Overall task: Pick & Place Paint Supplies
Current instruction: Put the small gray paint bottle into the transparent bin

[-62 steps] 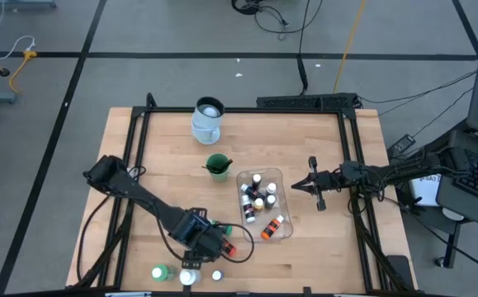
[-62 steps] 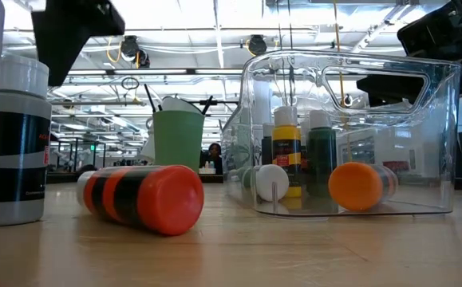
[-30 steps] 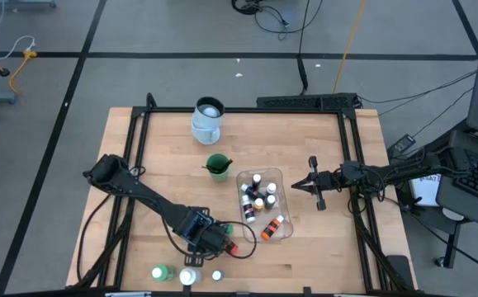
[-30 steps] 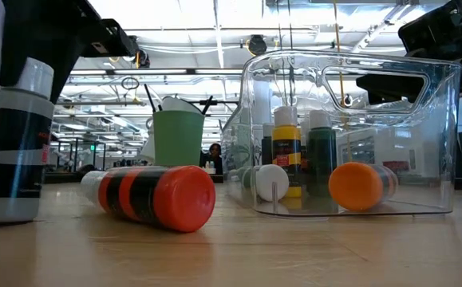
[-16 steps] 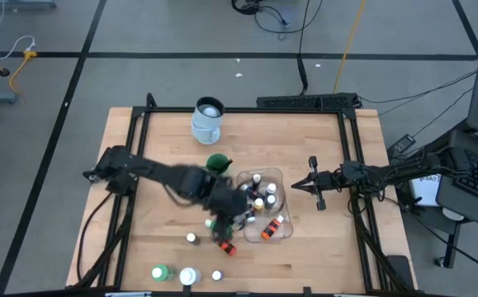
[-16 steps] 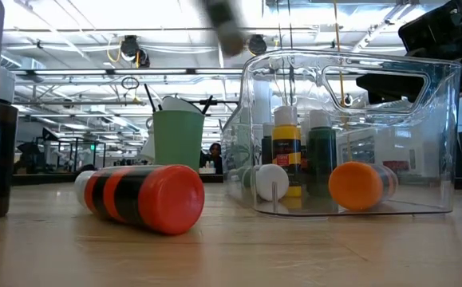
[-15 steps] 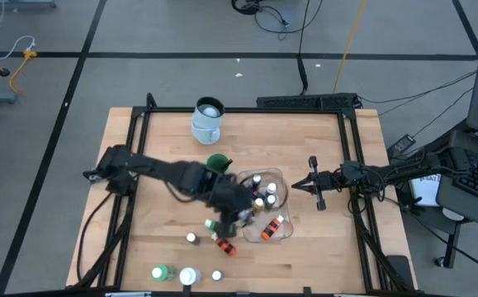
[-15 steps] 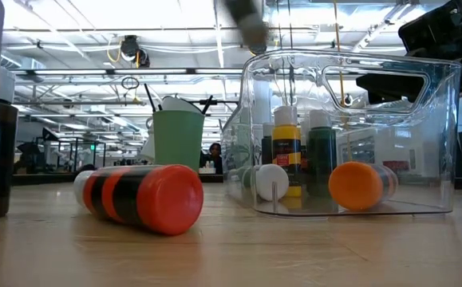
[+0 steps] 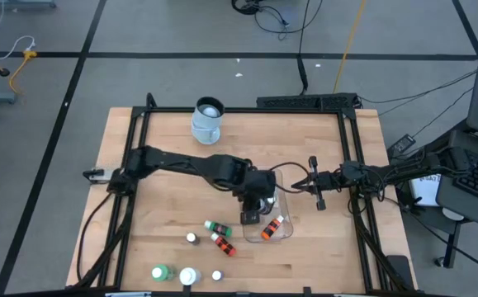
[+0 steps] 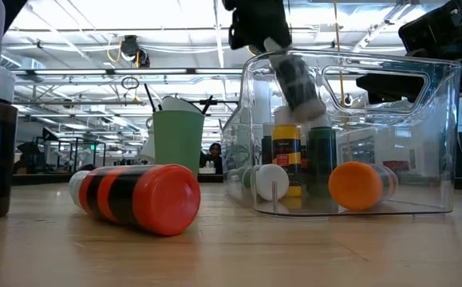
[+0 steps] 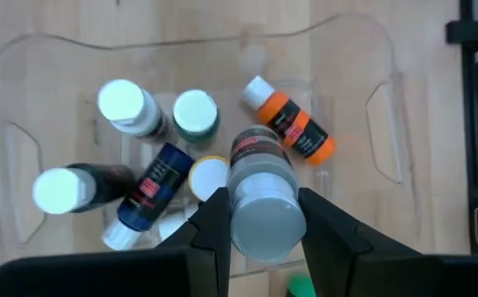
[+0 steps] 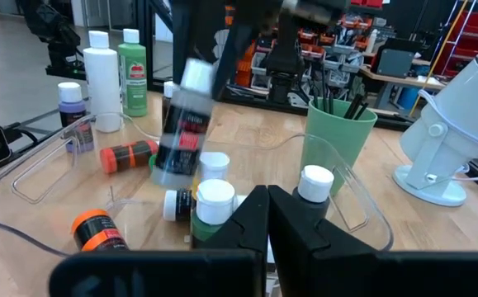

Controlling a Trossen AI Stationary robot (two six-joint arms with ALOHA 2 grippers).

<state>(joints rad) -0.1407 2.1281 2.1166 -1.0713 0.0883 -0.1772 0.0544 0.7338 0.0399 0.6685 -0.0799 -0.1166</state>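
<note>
One small grey-capped dark paint bottle clamped between left gripper fingers, hanging tilted over clear rectangular plastic tub. Place step, by the look of it; next calls for lowering and letting go. Below those fingers, inside: orange, blue, green and white-capped bottles. Right gripper pressed together, idle just beside tub.

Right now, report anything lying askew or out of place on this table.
Two bottles lie tipped on the bare wood outside the clear tub: an orange bottle and a green bottle. Nothing looks spilled.
</note>
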